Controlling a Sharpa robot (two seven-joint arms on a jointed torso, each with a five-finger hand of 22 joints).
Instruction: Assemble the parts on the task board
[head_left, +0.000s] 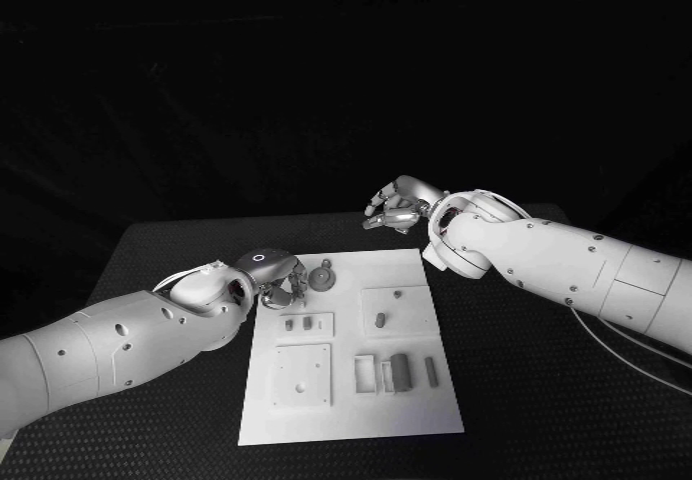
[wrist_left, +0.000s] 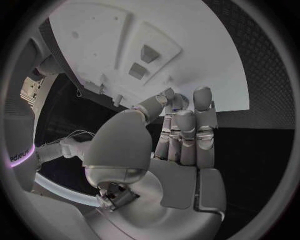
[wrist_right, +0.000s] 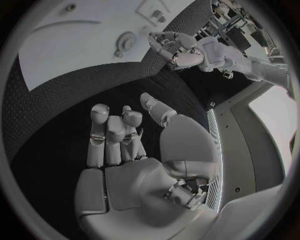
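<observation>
Robotics lab: black table (head_left: 173, 250), white task board (head_left: 353, 400) (grey parts (head_left: 404, 372)), equipment racks (wrist_right: 240, 25) behind.

arms: white shells, dark screw dots | hands: silver, segmented fingers (wrist_left: 187, 135) | thin white cable by right arm (head_left: 577, 270)

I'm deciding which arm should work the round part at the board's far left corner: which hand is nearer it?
Left. The left hand sits right beside the round part; the right hand hovers beyond the board's far edge.

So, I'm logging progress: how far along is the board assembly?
Early, it seems. Nothing clearly looks finished: grey parts lie loose on the task board. In hand: the left hand sits at the board's far-left corner, grip unclear. The right hand hovers beyond the board, holding nothing visible.
</observation>
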